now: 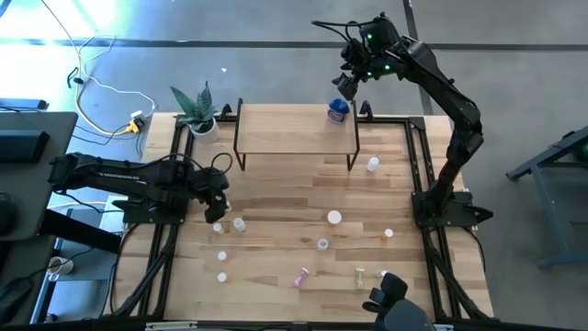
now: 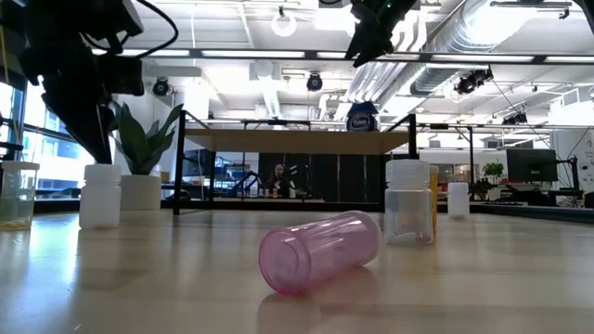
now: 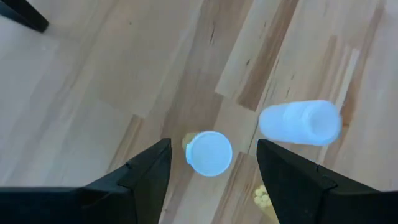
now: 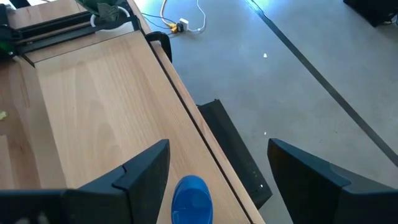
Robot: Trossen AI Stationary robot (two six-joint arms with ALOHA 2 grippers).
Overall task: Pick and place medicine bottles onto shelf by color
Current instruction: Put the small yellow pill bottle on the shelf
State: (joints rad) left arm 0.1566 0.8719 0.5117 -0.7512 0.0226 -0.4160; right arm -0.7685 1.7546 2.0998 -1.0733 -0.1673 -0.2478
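Blue-capped, the large bottle stands upright at the 1 o'clock end of the shelf, near its far edge. We note the right gripper directly above it; its fingers are spread wide and hold nothing, with the blue cap visible between them in the right wrist view. We find the left gripper low over the table at about 9 o'clock from centre, fingers parted astride a small white-capped bottle but not touching it. A second white bottle stands just beside, at 3 o'clock of the first. The remaining small bottles are scattered across the near tabletop, among them a pink bottle lying on its side. A potted plant stands at the shelf's 9 o'clock end.
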